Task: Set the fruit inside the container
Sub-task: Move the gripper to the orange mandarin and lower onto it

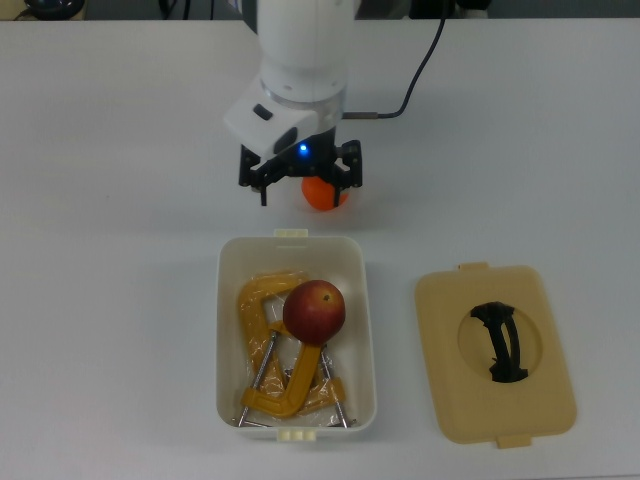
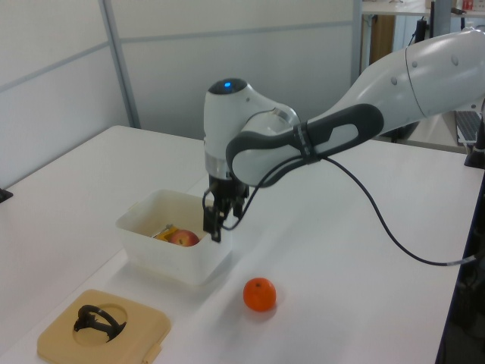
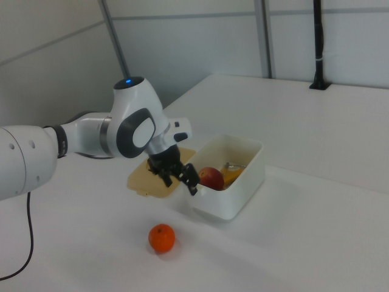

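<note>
**Apple in tub, tangerine on table, gripper open**

Top view, left to right. The white table [image 1: 100, 300] is bare on the top view's left. Near the centre sits the white tub [image 1: 295, 335], long axis running top to bottom, with a cream latch tab on each short end. Inside it lie yellow clamps [image 1: 268, 345] with metal screws, and the red apple [image 1: 314, 309] rests on top of them, toward the tub's upper right. Above the tub, just outside its short wall, the tangerine [image 1: 322, 196] sits on the table. In this view the gripper [image 1: 303, 180] overlaps the tangerine, which is partly hidden by it; jaws are apart, holding nothing, one finger on each side of the fruit as seen from above. Blue light lit on the wrist. On the top view's right, apart from the tub, lies the flat beige lid [image 1: 494, 352] with its black handle [image 1: 500, 341] facing up.

Left view. Lid [image 2: 102, 327] nearest the camera at lower left, tub [image 2: 176, 246] behind it with the apple [image 2: 182, 238] visible over the rim. Gripper [image 2: 221, 220] is raised off the table by the tub's far corner. Tangerine [image 2: 259, 294] rests on the table to the right of the tub.

Right view. Tangerine [image 3: 161, 238] on the table, gripper [image 3: 179, 176] by the tub's edge, jaws spread. Apple [image 3: 211, 178] is inside the tub [image 3: 230, 176].
</note>
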You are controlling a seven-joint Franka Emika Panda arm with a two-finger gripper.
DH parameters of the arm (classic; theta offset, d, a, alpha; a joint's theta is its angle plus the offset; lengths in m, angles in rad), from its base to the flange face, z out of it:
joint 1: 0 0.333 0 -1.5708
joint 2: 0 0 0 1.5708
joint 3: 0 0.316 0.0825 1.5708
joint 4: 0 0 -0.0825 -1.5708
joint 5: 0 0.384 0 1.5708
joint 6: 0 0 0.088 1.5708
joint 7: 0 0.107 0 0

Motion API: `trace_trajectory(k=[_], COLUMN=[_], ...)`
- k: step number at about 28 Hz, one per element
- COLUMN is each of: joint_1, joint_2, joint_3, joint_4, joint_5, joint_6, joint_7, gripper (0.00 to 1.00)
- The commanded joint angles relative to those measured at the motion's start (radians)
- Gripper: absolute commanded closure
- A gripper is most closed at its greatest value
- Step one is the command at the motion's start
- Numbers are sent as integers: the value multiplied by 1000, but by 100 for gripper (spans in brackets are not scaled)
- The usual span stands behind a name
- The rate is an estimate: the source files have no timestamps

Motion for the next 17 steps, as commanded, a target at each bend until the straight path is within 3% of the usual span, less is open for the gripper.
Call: trace_trajectory(k=[1, 8, 17], joint_1=[16, 44, 57], joint_2=[-37, -26, 20], joint_3=[13, 17, 18], joint_4=[-122, -206, -214], joint_5=[26, 17, 9], joint_6=[-15, -12, -8], joint_7=[-68, -153, -154], gripper=[0, 0, 0])
